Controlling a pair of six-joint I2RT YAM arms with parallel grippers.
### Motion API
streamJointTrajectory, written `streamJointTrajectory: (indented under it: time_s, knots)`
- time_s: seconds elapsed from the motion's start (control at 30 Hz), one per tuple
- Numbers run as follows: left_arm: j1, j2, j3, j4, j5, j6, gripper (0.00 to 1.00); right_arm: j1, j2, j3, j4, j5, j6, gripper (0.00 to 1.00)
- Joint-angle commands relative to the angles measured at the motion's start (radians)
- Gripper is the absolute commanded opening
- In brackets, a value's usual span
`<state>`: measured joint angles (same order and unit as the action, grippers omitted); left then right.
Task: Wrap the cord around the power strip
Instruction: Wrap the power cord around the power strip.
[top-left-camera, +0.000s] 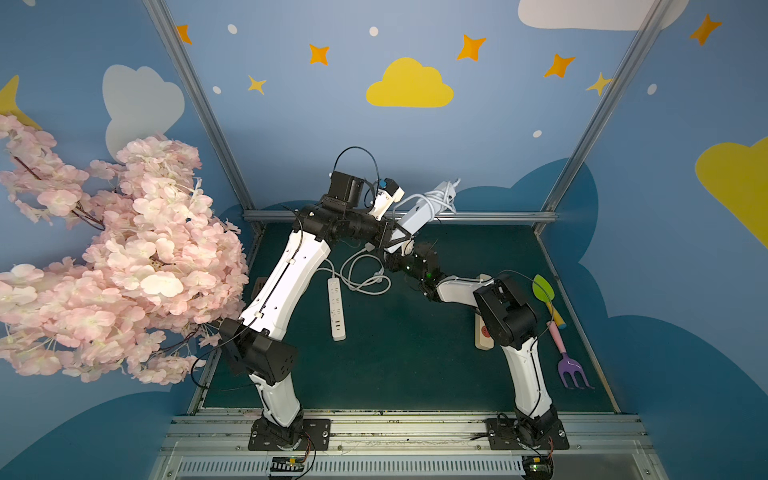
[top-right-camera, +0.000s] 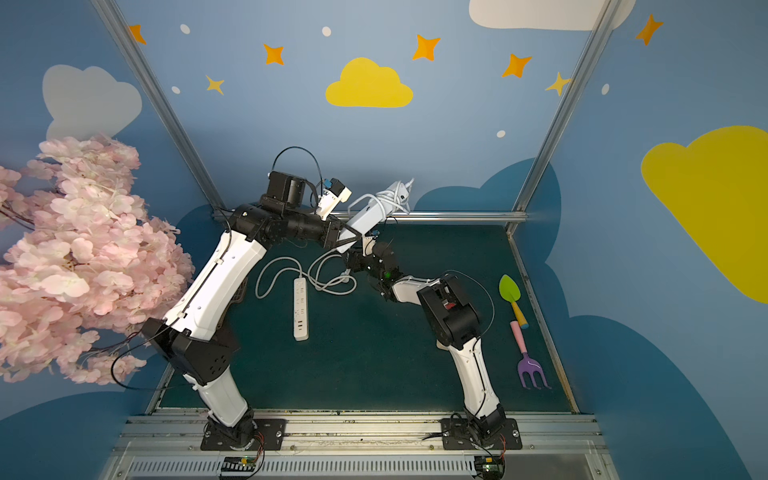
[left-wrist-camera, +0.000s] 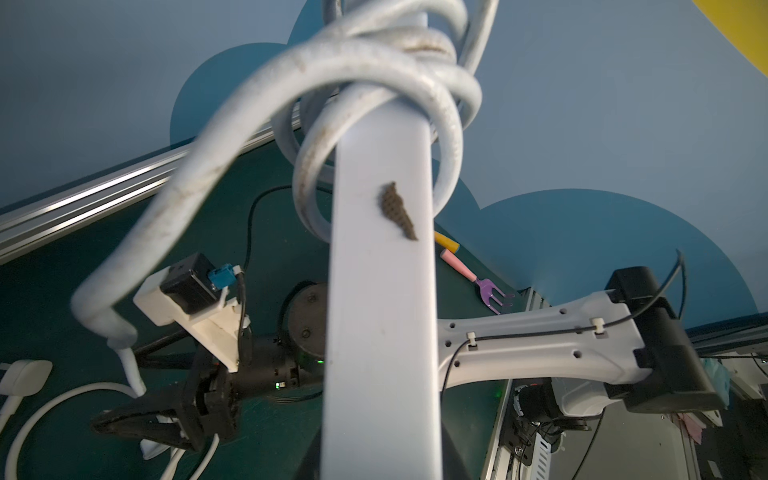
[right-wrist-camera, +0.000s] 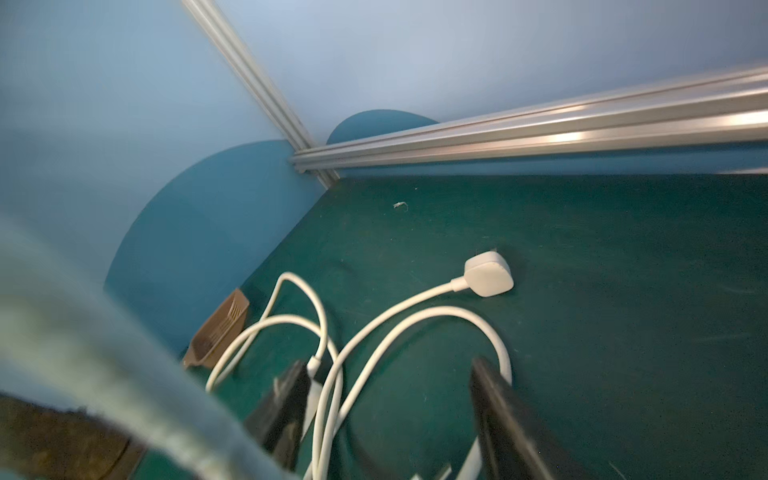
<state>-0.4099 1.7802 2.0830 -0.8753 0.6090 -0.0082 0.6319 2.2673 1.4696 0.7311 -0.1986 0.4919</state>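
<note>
A white power strip (top-left-camera: 417, 214) (top-right-camera: 365, 216) (left-wrist-camera: 380, 291) is held tilted up in the air near the back rail, with my left gripper (top-left-camera: 397, 240) (top-right-camera: 345, 241) (left-wrist-camera: 380, 465) shut on its lower end. Its thick white cord (top-left-camera: 442, 199) (left-wrist-camera: 374, 70) is coiled in loose loops round the upper end, and one length hangs down toward my right gripper (top-left-camera: 388, 261) (left-wrist-camera: 124, 424) (right-wrist-camera: 390, 374). That gripper is open, just below the strip. White cord (right-wrist-camera: 332, 399) runs between its fingers; whether it touches them I cannot tell.
A second white power strip (top-left-camera: 336, 307) lies on the green mat (top-left-camera: 415, 353) with loose cord loops (top-left-camera: 365, 284) and its plug (right-wrist-camera: 488, 276). A beige strip (top-left-camera: 484, 336) lies under the right arm. Toy shovel (top-left-camera: 546, 291) and fork (top-left-camera: 571, 368) lie at the right, blossom branches (top-left-camera: 104, 270) at the left.
</note>
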Motion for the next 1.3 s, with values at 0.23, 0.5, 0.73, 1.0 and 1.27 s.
streamJointTrajectory:
  time_s: [0.23, 0.5, 0.73, 1.0, 1.27]
  knots:
    - [-0.008, -0.092, -0.073, 0.113, 0.019, 0.001, 0.02, -0.019, 0.157, 0.315, -0.105, -0.024, -0.043, 0.0]
    - [0.005, -0.181, -0.188, 0.26, 0.006, -0.069, 0.03, -0.073, 0.124, 0.362, -0.182, -0.037, -0.046, 0.0]
    - [0.169, -0.251, -0.36, 0.74, 0.016, -0.394, 0.02, -0.077, -0.131, 0.105, -0.407, -0.068, -0.194, 0.0]
    - [0.25, -0.182, -0.373, 0.854, -0.184, -0.355, 0.02, 0.032, -0.4, -0.063, -0.951, 0.198, -0.563, 0.0]
    - [0.226, -0.07, -0.319, 0.425, -0.674, 0.167, 0.03, 0.079, -0.558, -0.012, -1.289, 0.634, -0.744, 0.0]
